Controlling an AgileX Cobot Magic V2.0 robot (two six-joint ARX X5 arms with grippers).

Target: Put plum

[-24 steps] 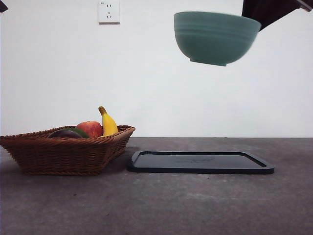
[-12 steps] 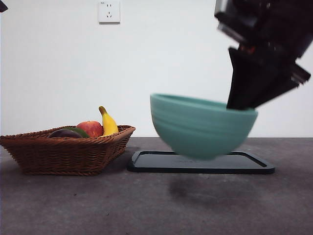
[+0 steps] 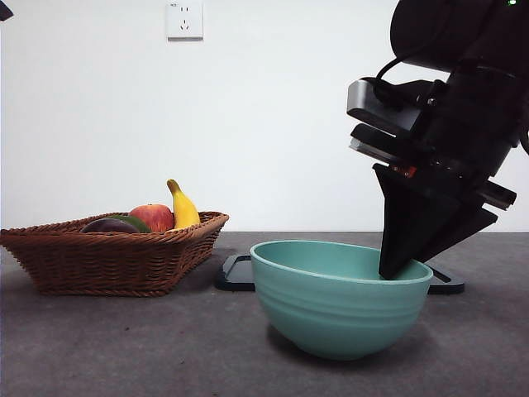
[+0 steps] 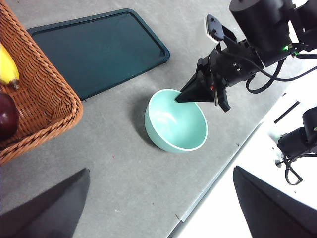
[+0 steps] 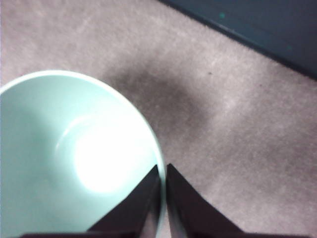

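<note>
On table, bowl (image 3: 340, 302) – right gripper (image 3: 397, 269) pinching rim

The green bowl (image 3: 340, 298) has dropped from high in the air, at about one o'clock in the front view, to sit on the counter (image 3: 124, 347) in front of the dark tray (image 3: 235, 273). The right pincer (image 3: 395, 269) came down with it, clamped on the rim at three o'clock

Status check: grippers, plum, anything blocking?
Right gripper shut on green bowl rim, bowl on table. Left gripper open, waiting high. Plum in basket. Nothing blocking.
</note>
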